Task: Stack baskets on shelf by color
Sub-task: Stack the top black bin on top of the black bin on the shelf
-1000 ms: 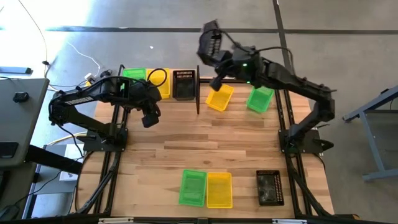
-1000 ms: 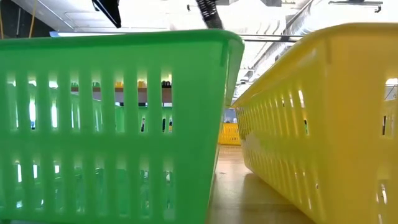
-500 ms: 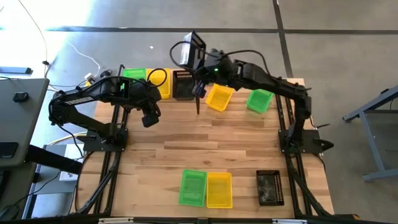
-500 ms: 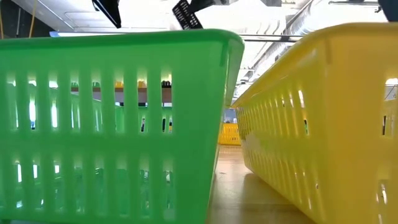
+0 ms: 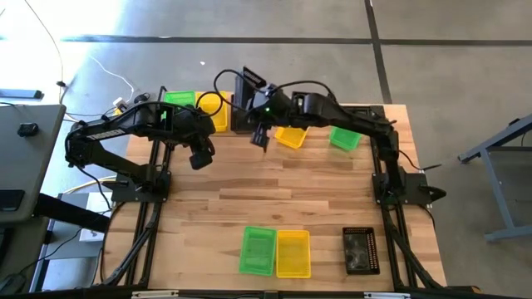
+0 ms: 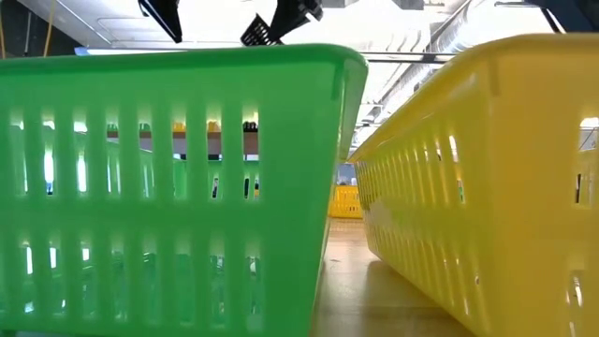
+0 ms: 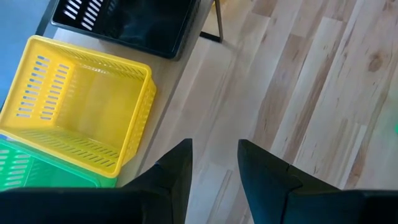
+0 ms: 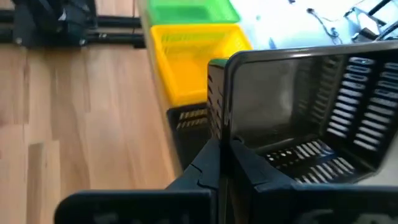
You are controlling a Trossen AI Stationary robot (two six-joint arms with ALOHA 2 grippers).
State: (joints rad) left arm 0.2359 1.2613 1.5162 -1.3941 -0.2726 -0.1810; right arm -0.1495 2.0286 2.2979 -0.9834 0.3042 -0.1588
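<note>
Baskets: three sit on the shelf [image 5: 218, 124]; the right gripper [image 8: 225, 149], clamped on a black basket [image 8: 298, 118], holds it above them; five remain. Left gripper [image 7: 214, 168] is apart.

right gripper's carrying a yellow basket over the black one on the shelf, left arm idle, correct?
Not quite: the basket in the right gripper is black, not yellow. The right wrist view shows its fingers pinching the rim of a black basket held above the black basket on the shelf. The left gripper does hang empty over the table.
</note>
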